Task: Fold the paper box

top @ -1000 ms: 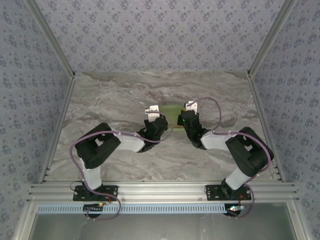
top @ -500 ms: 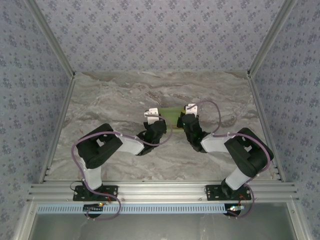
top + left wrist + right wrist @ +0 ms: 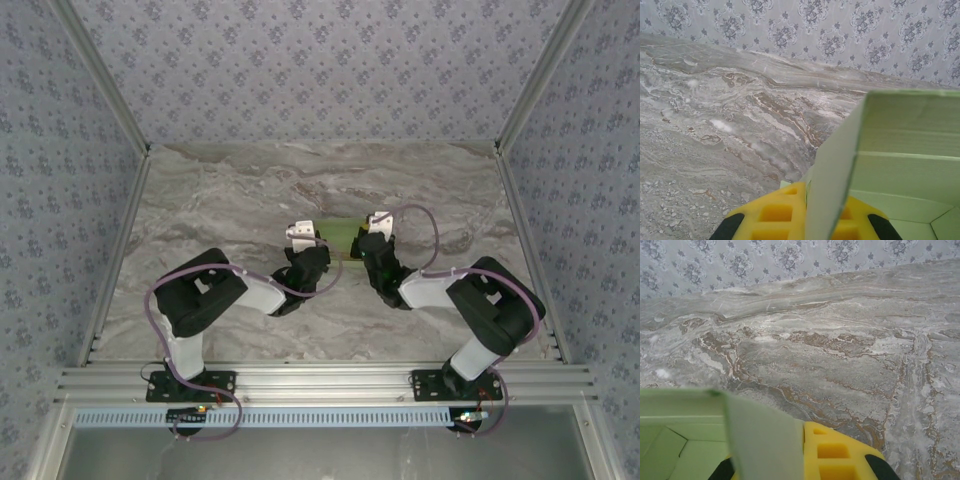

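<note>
The paper box (image 3: 341,234), pale green card, is held between my two arms at the middle of the marble table. My left gripper (image 3: 810,215) is shut on the box's left side wall (image 3: 832,170), which stands upright between the yellow fingers (image 3: 775,212); the box's open inside (image 3: 905,165) spreads to the right. My right gripper (image 3: 800,455) is shut on the box's right side wall (image 3: 762,440), pinched against a yellow finger (image 3: 832,452), with the box's inside (image 3: 675,440) to the left. In the top view the left gripper (image 3: 318,250) and right gripper (image 3: 366,240) flank the box.
The marble table (image 3: 240,190) stretches bare around the box. Patterned walls (image 3: 320,60) close in the back and both sides, with metal rails (image 3: 115,250) along the table edges. The arm bases sit on the near aluminium frame (image 3: 320,385).
Both grippers have drawn a little toward the near edge, carrying the box with them. Both stay shut on its side walls.
</note>
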You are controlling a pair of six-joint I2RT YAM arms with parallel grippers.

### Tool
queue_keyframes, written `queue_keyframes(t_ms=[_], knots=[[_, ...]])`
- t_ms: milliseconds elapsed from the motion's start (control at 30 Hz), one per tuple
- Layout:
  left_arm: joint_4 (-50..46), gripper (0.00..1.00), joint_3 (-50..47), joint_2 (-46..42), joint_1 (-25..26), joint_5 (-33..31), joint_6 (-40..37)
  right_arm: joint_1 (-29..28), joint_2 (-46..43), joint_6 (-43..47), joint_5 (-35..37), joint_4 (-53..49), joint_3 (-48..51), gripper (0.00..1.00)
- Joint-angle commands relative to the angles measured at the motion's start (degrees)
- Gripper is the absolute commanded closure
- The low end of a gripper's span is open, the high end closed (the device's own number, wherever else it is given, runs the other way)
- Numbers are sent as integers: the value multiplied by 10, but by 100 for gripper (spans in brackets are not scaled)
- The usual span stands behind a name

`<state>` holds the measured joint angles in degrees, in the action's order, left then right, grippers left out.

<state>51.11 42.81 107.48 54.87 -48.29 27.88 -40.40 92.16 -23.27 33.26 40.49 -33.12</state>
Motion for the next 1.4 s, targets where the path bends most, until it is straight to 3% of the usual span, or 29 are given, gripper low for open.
queue_keyframes(t_ms=[0,200,733,1367], knots=[[-62,98,-24,22,-5,-18,4,-4,23,-65,44,-99,-7,96],[-51,99,-24,25,-5,-15,2,-4,25,-45,45,-101,-11,96],[-34,99,23,45,-9,-22,-27,52,35,49,-46,-69,-36,96],[-28,99,-7,28,7,-33,-30,25,-1,38,-5,-90,-14,94]])
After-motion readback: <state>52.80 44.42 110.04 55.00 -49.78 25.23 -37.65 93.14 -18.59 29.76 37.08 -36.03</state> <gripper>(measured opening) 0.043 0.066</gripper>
